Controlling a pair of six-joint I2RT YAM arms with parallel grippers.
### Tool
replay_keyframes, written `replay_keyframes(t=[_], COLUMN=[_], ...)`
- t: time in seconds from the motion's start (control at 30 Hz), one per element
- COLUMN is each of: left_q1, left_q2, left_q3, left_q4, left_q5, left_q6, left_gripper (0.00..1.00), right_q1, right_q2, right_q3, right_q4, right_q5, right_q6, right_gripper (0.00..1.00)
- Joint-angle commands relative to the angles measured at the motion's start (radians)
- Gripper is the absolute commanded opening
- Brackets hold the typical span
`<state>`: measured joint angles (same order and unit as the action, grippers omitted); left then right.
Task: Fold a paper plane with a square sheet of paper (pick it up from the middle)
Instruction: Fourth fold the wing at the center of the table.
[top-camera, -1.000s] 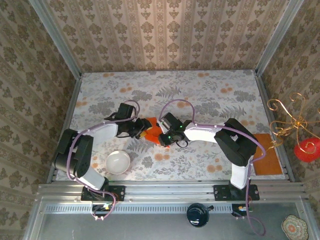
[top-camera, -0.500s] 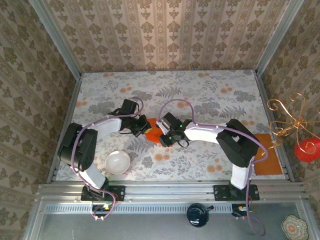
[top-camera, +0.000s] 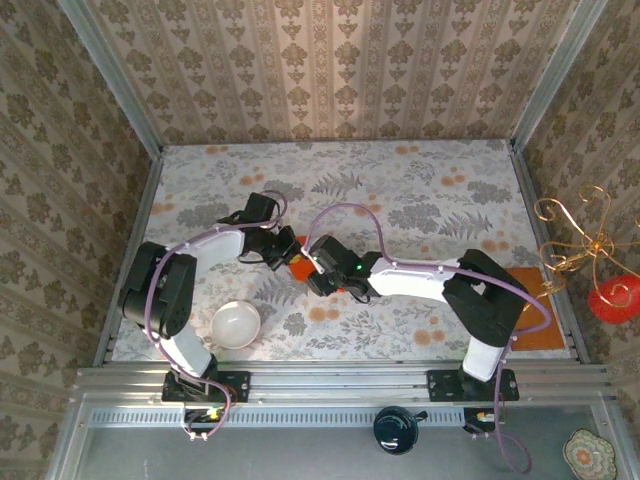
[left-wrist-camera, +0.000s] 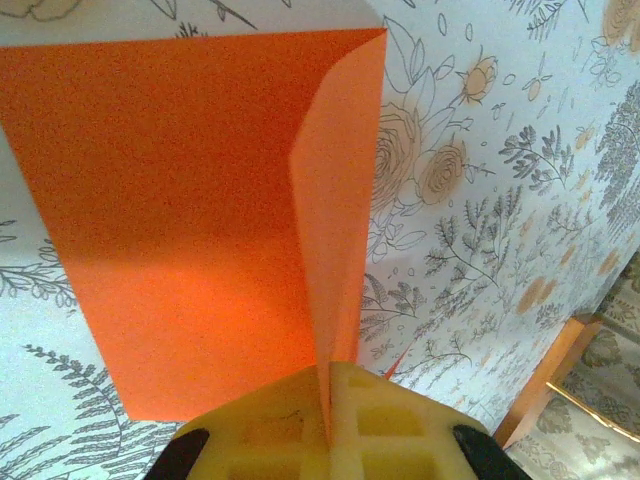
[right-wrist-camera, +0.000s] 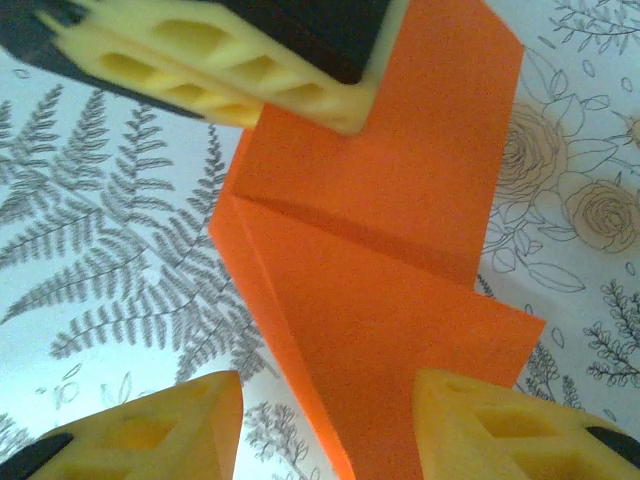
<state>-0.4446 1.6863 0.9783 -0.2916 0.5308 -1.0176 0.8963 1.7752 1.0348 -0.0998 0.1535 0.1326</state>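
Pinching a raised flap of the sheet (left-wrist-camera: 180, 220), the left gripper (left-wrist-camera: 328, 400) sits at the bottom centre of the left wrist view. Its two yellow fingers (left-wrist-camera: 260, 430) are pressed together with only the thin orange edge between them. From that pinch the flap stands up and runs toward the top of the frame. The rest of the sheet lies flat on the floral table (left-wrist-camera: 480, 200) across the upper left. A strip of brownish-orange board (left-wrist-camera: 545, 385) shows at the lower right.

From above, the sheet (top-camera: 298, 268) is a small orange patch just left of the frame's centre, mostly covered by the two grippers. The left gripper (top-camera: 286, 254) meets it from the upper left and the right gripper (top-camera: 312, 272) from the lower right. A white bowl (top-camera: 236, 324) sits in the lower left, well apart from the paper, and the board (top-camera: 535, 300) lies at the table's far right.

In the right wrist view the right gripper (right-wrist-camera: 328, 392) stands open, its fingers (right-wrist-camera: 150, 430) apart in the two lower corners with nothing clamped. The sheet (right-wrist-camera: 400, 250) reaches down between them (whether either pad touches it I cannot tell). A crease crosses its middle, one layer lapping over the other. A finger of the left gripper (right-wrist-camera: 230, 60) shows at the upper left, at the sheet's top edge.
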Motion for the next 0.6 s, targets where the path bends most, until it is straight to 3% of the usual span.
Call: replay_keyframes(t=[0.0,0.17,0.43,0.57], left_q1=[-0.003,-0.005,-0.004,0.011], left_q2=[0.006,0.003,0.006,0.001], left_q3=[0.028,0.025,0.023,0.023], left_q4=[-0.036,-0.034,-0.037,-0.054], left_q5=[0.009,0.01,0.007,-0.002], left_q6=[-0.019,-0.02,-0.015,0.0], left_gripper=[0.06,0.06,0.07,0.12], right_q1=[0.0,0.002,0.004,0.004], right_q2=[0.04,0.063,0.058,0.059], right_q3=[0.005,0.01,0.001,0.002], right_q4=[0.042,0.048,0.052,0.032], right_q5=[0.102,0.083,0.054,0.025], right_q6=[-0.013,-0.025,-0.037,-0.046], right_gripper=[0.49,0.45,0.28,0.21])
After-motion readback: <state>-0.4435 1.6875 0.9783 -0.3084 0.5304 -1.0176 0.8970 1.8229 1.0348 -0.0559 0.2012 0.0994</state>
